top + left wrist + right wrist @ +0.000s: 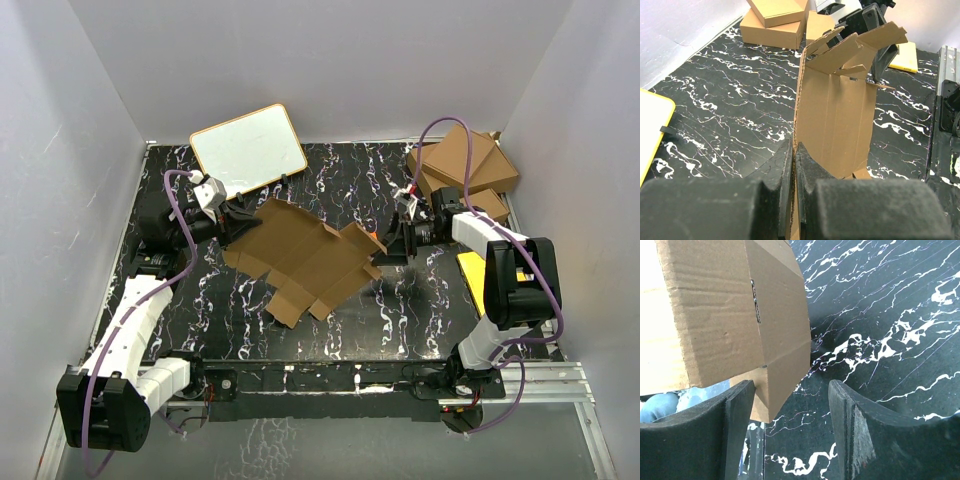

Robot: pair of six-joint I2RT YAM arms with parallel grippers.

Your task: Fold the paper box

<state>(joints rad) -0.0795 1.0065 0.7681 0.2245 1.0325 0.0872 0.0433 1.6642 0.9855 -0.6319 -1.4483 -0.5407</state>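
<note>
**Fig. 1. Opening stage of folding, 2 arms at work.**

The black, white-veined marbled desk (pixel 330 180) carries everything. The flat, die-cut brown cardboard paper box (pixel 310 258) is at its centre, spanning the space between the 2 arms. Its tabbed flaps are spread out and no wall has been raised yet.

A white rectangular board with a tan rim (pixel 248 148) is at the back left, and 3 larger brown cartons (pixel 462 165) sit at the back right. A yellow sheet (pixel 472 275) lies beside the right arm. None of these takes part in the step.

The left fingers (pixel 787 161) are pressed together on the box's left edge, with the perforated cardboard rim pinched between them. The right fingers (pixel 740 407) stand apart and hold nothing. The corner of a right-hand flap reaches just into their gap, beside 1 finger; contact there cannot be judged.

The step in hand appears to be securing the right side so that a panel can be turned up along a crease; folding has barely begun.

- **Right fingers:** They should probably advance until the flap sits deep between them, then close on the flat panel rather than on the bare corner, which would buckle or slip.
- **Left fingers:** This pinch serves best as a fixed anchor, so that the bend falls on the scored line and the sheet does not slide.
</note>
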